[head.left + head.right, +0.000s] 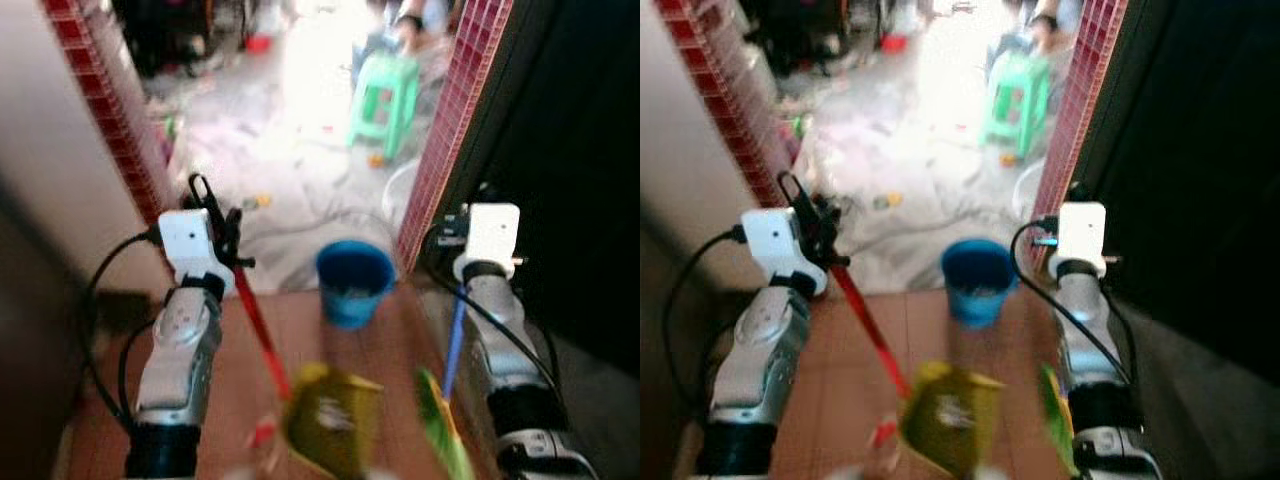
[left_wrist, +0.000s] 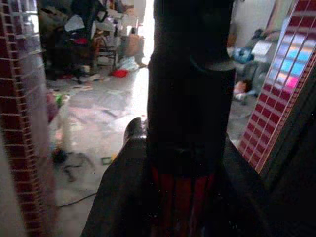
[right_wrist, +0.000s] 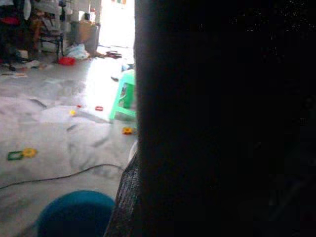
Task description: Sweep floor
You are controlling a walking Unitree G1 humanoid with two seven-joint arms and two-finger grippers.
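Note:
My left gripper point(image 1: 228, 240) is shut on a red dustpan handle point(image 1: 262, 330), which slants down to a blurred yellow-green pan point(image 1: 335, 420) over the brown tiled floor. In the left wrist view the black fingers point(image 2: 190, 98) clamp the red handle point(image 2: 180, 197). My right gripper point(image 1: 478, 200) is raised against a dark door. A thin blue handle point(image 1: 454, 340) runs from under its wrist down to a blurred green piece point(image 1: 445, 435). The right wrist view is mostly blocked by a black shape point(image 3: 222, 123). Small scraps point(image 3: 19, 154) litter the grey floor ahead.
A blue bucket point(image 1: 353, 280) stands in the doorway between red-tiled posts point(image 1: 455, 120). Beyond it are a grey floor with a cable point(image 3: 59, 175), a green stool point(image 1: 383, 100) and a person's hand point(image 1: 408, 22). A dark door point(image 1: 570, 160) is at the right.

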